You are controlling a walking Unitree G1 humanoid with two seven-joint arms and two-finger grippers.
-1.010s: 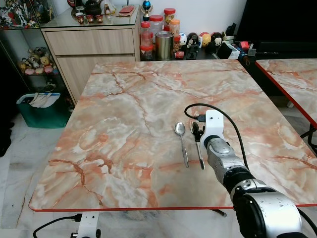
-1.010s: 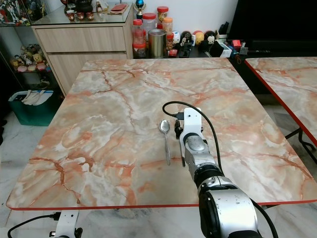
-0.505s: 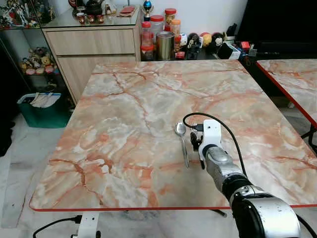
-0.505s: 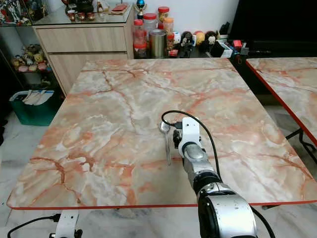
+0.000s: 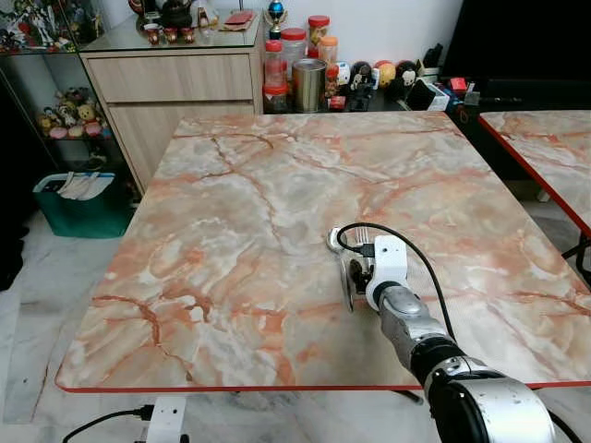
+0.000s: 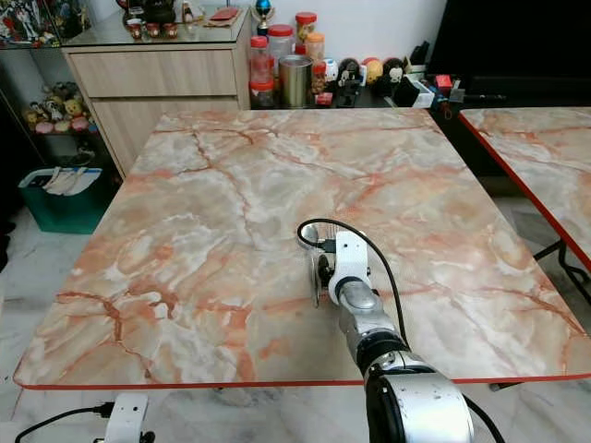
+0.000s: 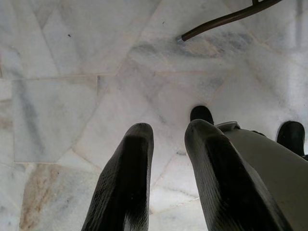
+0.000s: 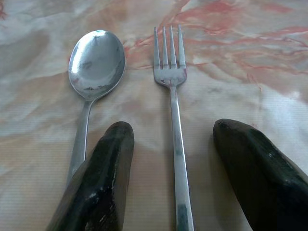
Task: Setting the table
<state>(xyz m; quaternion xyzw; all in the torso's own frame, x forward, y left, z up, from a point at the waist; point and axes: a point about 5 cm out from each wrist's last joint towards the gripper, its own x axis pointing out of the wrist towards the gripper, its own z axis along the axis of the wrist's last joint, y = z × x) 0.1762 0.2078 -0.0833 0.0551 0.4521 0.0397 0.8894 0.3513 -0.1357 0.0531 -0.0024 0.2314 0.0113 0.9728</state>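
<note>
Two pieces, spoon (image 8: 95, 62) and fork (image 8: 172, 96), lie side by side on the marble table (image 5: 231, 185); my right gripper (image 8: 175, 163) has come down low over the table, fingers wide astride the fork's handle; left gripper (image 7: 168, 178) hangs idle, fingers narrowly apart.

Bright, even indoor light, sharp throughout.
Soft sheen on the marble table (image 5: 277, 185); the spoon (image 8: 96, 60) glints, fingers (image 8: 98, 183) up close slightly soft.
</note>
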